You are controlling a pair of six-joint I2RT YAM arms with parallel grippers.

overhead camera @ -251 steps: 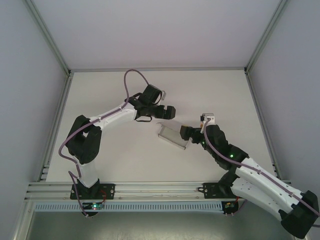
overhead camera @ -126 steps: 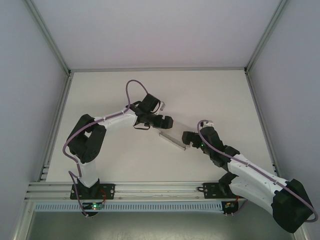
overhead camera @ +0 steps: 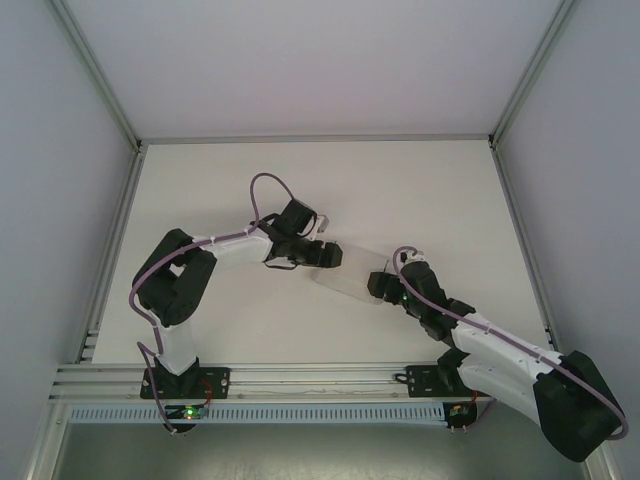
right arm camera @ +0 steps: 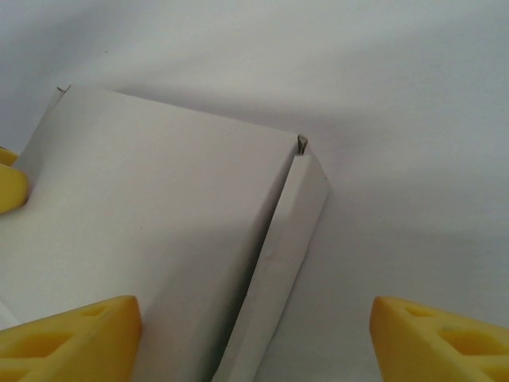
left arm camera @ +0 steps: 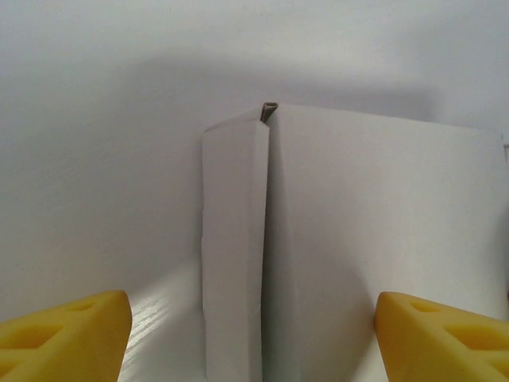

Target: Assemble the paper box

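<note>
If you look down from the top camera, you see a matt white table (overhead camera: 200,180) taking up the middle of the frame. Plain pale walls (overhead camera: 300,60) close it in at the back and on both sides. Grey metal posts (overhead camera: 95,70) run up the corners, and a slotted metal rail (overhead camera: 300,378) crosses the bottom where both arms are bolted. The paper box (overhead camera: 352,268) lies at the centre of that frame as a partly folded piece of thin white card. The left gripper (overhead camera: 328,257) sits at its upper-left end and the right gripper (overhead camera: 380,286) at its lower-right end. From your left wrist camera the card runs up from the bottom edge, a narrow folded panel on the left meeting a broad panel along a crease. The yellow fingertips (left arm camera: 67,334) sit in the two bottom corners, spread wide, the left one over the table and the right one in front of the broad panel. You cannot tell whether that one touches it. From your right wrist camera the broad panel covers the left and centre, with the narrow panel on its right. This gripper's jaws are also spread wide, gripping nothing, one tip in front of the card and the other over the table. A yellow tip (right arm camera: 9,191) of the other gripper shows at the left edge, beside the card's far corner. Soft grey shadow lies on the table just beyond the card.
</note>
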